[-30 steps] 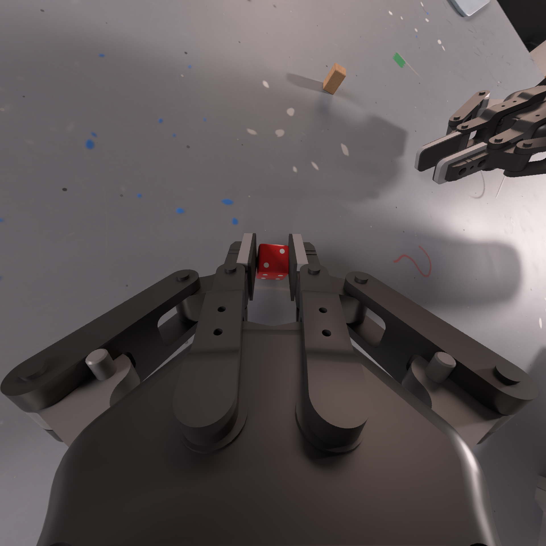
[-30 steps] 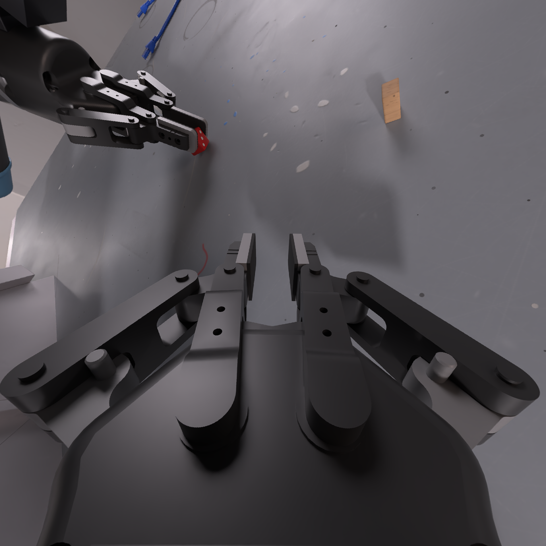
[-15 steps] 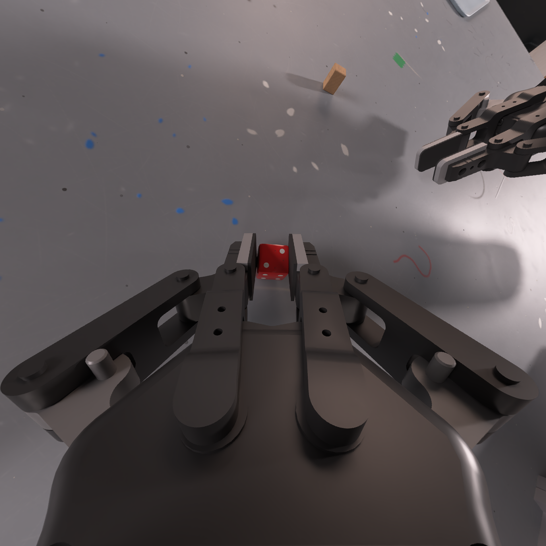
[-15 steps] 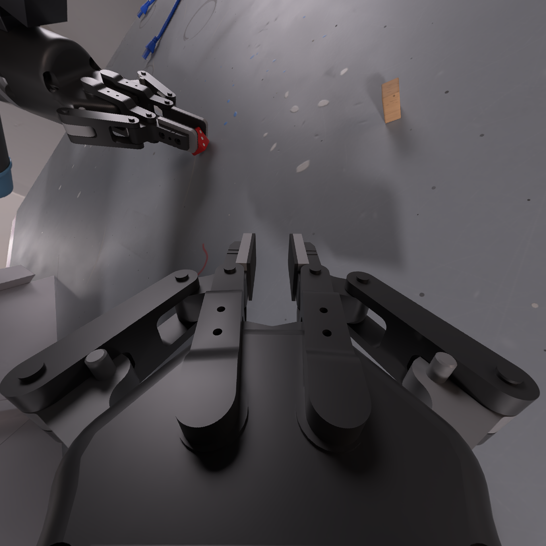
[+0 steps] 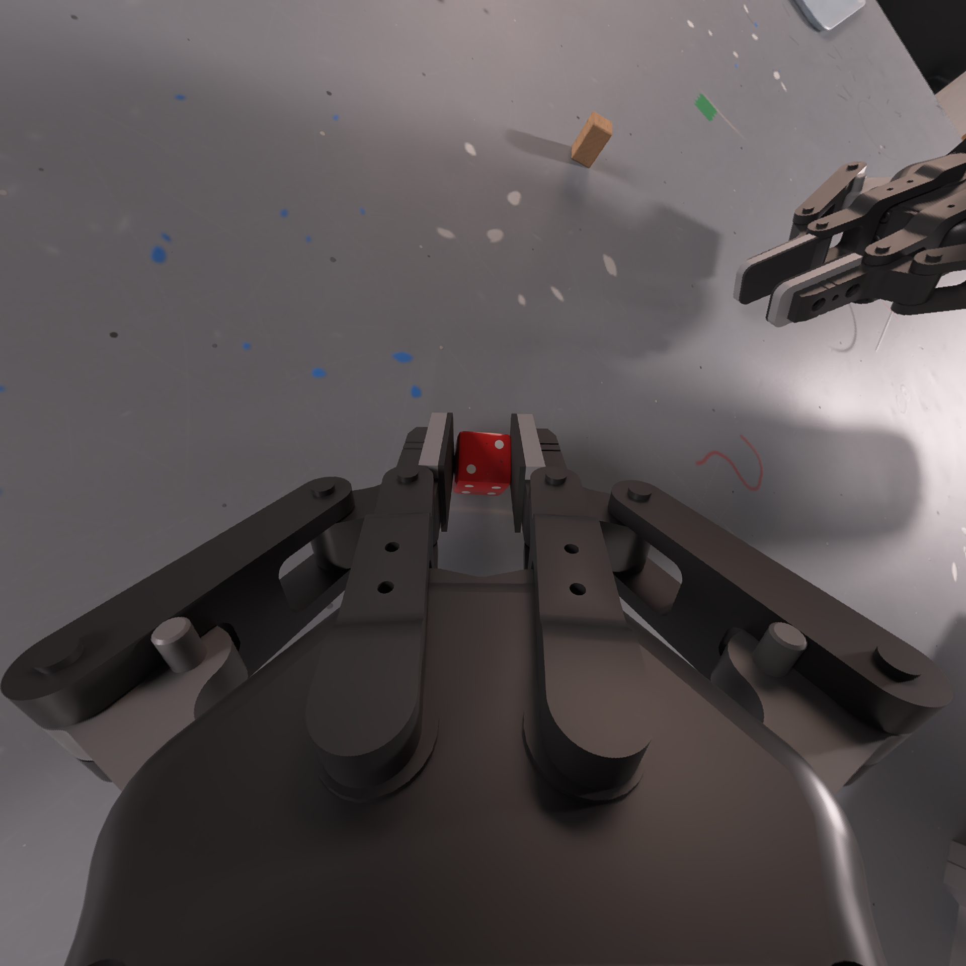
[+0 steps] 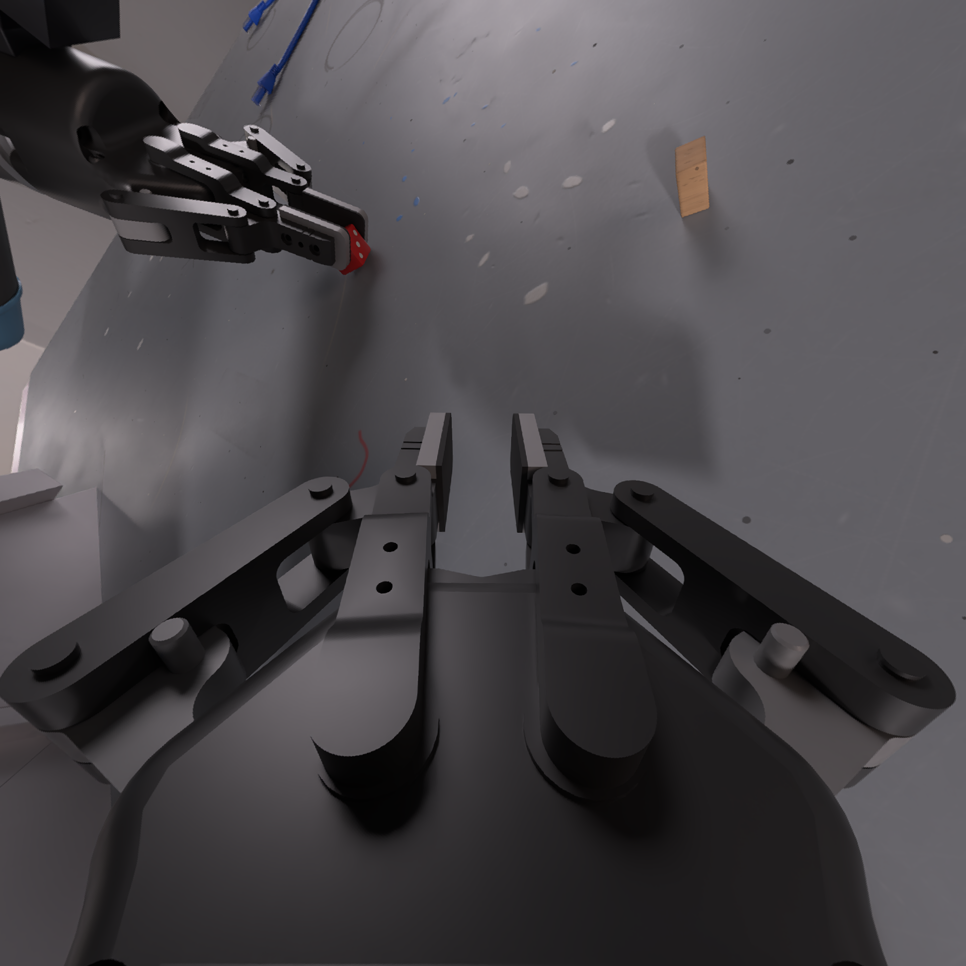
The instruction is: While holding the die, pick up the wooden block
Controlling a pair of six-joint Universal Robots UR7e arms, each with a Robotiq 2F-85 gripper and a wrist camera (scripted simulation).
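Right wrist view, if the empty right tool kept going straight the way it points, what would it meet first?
Most likely only the bare grey speckled tabletop. The right tool has nothing between its open fingers, and the small rectangular wooden block lies well off to the right of that line, though depth is hard to judge.

A grey tabletop (image 5: pixel 261 313) fills both wrist views, flecked with blue, white and dark paint spots. A red squiggle (image 5: pixel 732 465) marks the surface at centre right of the left wrist view, near a bright glare patch; a green mark (image 5: pixel 704 107) sits toward the upper right, and a pale flat plate (image 5: pixel 828 10) lies at the top edge. In the right wrist view, a blue cable (image 6: pixel 285 52) runs along the upper left, and a pale floor (image 6: pixel 31 225) shows past the table's left edge. Soft shadows pool mid-frame.
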